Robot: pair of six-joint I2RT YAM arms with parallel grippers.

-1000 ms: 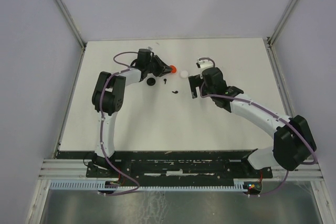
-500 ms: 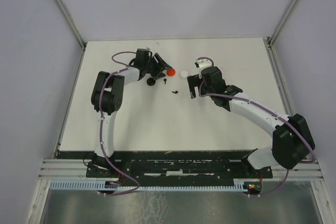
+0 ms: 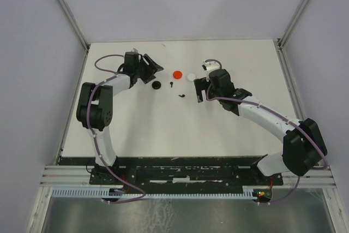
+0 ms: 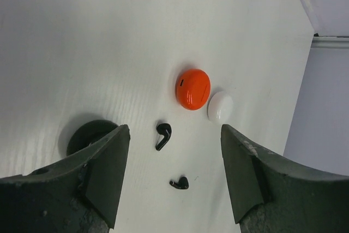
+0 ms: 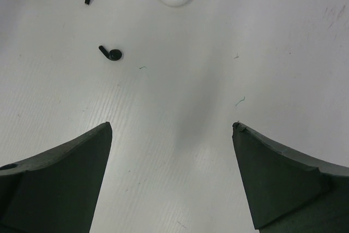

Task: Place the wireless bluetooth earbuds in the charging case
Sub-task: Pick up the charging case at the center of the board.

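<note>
The bench [image 4: 82, 36] is white and matt, with a faint ribbed grain. The orange case [image 4: 193, 89] is smooth, glossy plastic catching highlights. The white case [image 4: 220, 107], at its 4 o'clock, looks equally slick. The black earbuds [image 4: 163, 134] at its 7 o'clock are shiny plastic. The left tool [image 4: 173, 130] and right tool [image 5: 172, 126] have dull dark-grey fingers [image 4: 106, 178], slightly rough and scuffed pale along the edges.

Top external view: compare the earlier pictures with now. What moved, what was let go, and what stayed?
The left gripper opened, let go of the orange case and drew back to the left, leaving it beside the white case. The right gripper, the black case and the two black earbuds stayed put.
</note>
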